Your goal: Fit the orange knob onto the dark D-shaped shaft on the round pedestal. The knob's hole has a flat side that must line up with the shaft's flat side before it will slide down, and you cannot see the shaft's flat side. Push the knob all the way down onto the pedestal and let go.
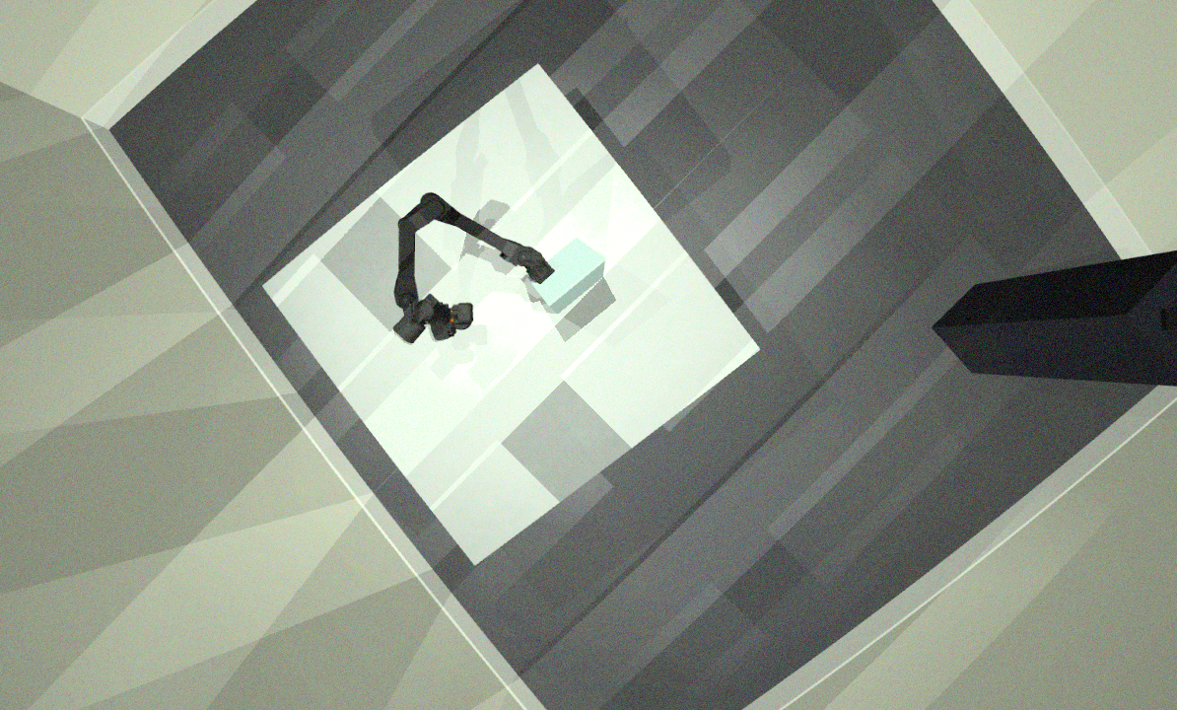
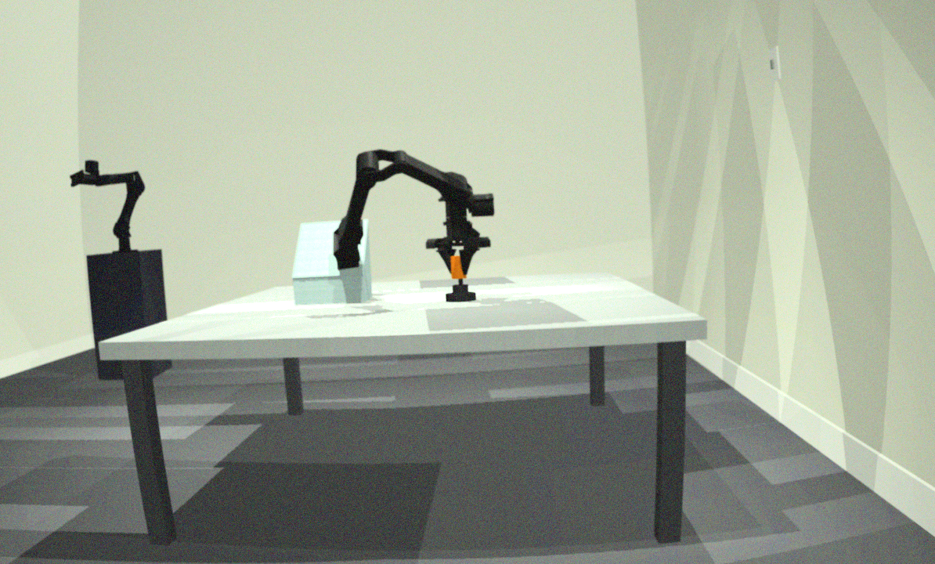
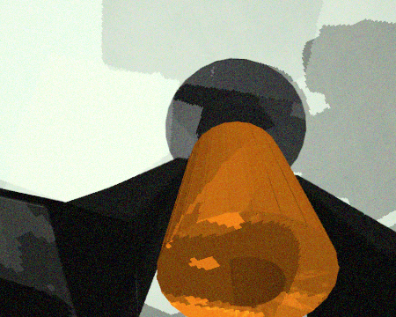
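Note:
The orange knob is held between the fingers of my gripper, which points down and is shut on it. The round dark pedestal stands on the table below. In the exterior view a short piece of the dark shaft shows between the knob's lower end and the pedestal. The knob stands over the shaft, clear of the pedestal. Whether the shaft's tip is inside the hole is hidden. The knob's near end shows a dark round patch with a straight left edge in the wrist view.
A pale blue block with a sloped top stands on the white table by the arm's base. A dark stand carrying another arm is beyond the table.

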Available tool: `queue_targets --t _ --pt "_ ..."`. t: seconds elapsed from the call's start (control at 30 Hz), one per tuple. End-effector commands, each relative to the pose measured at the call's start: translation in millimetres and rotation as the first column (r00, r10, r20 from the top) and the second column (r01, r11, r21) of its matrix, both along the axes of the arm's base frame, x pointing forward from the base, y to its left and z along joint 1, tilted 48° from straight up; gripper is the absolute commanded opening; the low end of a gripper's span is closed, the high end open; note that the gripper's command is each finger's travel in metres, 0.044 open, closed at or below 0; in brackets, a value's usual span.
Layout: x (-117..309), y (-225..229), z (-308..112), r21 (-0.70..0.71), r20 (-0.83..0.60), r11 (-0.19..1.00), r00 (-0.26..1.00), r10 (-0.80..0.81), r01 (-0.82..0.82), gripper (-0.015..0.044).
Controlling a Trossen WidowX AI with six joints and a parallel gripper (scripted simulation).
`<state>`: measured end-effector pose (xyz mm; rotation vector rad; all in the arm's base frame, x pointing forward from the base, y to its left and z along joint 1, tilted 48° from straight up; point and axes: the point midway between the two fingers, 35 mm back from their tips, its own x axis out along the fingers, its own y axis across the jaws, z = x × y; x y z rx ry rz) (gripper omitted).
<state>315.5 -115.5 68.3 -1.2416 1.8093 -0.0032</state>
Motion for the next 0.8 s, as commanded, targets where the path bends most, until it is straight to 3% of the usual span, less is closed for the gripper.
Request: queue_targets --t 0.0,0.77 --pt "3.2 1.2 2.1 0.002 0.002 1.0 1.0 0.008 -0.008 0.0" --pt "-0.9 3.7 -1.4 0.002 0.002 1.0 1.0 0.008 -0.008 0.0"
